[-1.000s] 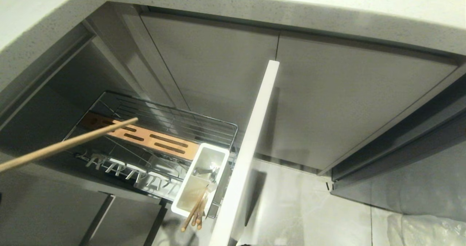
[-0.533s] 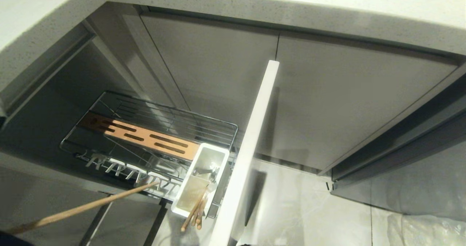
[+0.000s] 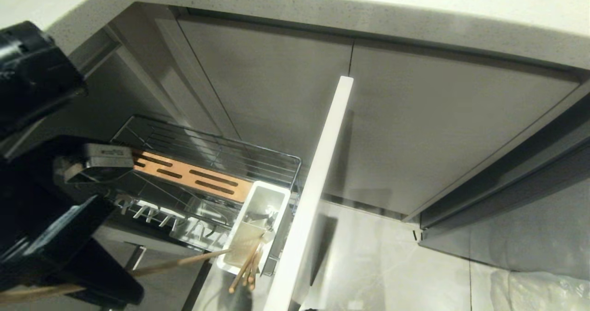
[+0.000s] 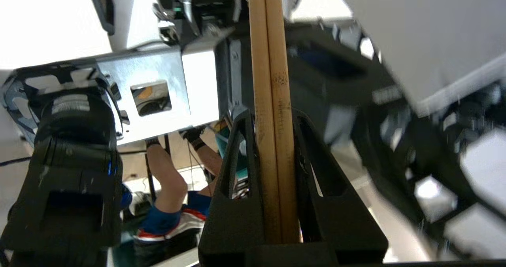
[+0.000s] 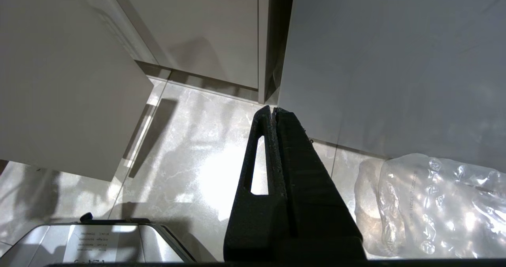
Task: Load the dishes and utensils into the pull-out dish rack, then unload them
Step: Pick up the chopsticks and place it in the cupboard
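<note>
Toward seven o'clock of the white utensil caddy point(image 3: 256, 223), a pair of chopsticks point(image 4: 272, 140) is clamped in the left gripper point(image 4: 272, 116), tips just reaching it; other chopsticks point(image 3: 246, 267) are loaded already. Dishes remain unseen. The right gripper point(image 5: 273, 112) hangs closed, empty.

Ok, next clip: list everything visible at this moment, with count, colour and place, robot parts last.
pull-out dish rack: one, chrome wire, pulled out under the counter.
wooden strip: one, brown, slotted, across the rack.
utensil caddy: one, white, at the rack's front end.
chopsticks in the caddy: light wood, count unclear, ends sticking out.
held chopsticks: a pair, light wood, tips at the caddy.
front panel: one, white edge, beside the caddy.
plastic wrap: clear, on the floor.
person: legs only, in the left wrist view.
left gripper: black, shut on the held chopsticks.
right gripper: black, shut, over the floor.
</note>
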You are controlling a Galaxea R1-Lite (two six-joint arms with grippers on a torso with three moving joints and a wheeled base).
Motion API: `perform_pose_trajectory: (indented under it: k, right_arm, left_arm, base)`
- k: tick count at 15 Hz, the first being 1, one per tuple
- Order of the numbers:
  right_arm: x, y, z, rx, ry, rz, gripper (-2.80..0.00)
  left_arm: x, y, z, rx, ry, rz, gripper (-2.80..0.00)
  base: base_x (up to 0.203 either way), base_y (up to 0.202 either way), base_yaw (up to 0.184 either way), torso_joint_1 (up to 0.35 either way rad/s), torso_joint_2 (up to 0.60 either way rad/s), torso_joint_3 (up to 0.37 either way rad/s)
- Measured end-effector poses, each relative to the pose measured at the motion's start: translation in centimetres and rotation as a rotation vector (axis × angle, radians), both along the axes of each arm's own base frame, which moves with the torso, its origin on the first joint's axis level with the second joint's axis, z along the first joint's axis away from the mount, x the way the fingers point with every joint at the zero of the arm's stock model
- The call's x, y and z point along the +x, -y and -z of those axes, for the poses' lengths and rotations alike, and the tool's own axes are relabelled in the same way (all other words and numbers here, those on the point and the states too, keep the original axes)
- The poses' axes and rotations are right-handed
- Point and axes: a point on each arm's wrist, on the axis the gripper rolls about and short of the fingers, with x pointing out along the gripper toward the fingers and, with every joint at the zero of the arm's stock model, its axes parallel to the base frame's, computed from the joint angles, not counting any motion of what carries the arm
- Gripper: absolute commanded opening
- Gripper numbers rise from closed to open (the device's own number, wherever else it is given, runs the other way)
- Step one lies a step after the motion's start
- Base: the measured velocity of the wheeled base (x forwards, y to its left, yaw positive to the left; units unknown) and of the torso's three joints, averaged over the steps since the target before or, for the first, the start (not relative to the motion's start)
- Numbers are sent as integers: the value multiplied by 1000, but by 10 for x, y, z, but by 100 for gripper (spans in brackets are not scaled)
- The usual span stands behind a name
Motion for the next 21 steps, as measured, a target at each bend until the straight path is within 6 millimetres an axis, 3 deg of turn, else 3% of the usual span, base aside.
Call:
perform_pose_trajectory:
  k: [13,21]
  right_arm:
    - [0,0,0,0,0,0,-280]
    - [0,0,0,0,0,0,-280]
  left_arm:
    - [67,44,46,67,-70,-84,-280]
    - [102,55,76,125,-128,-143,-280]
  base:
    - [0,0,0,0,0,0]
    - [0,0,0,0,0,0]
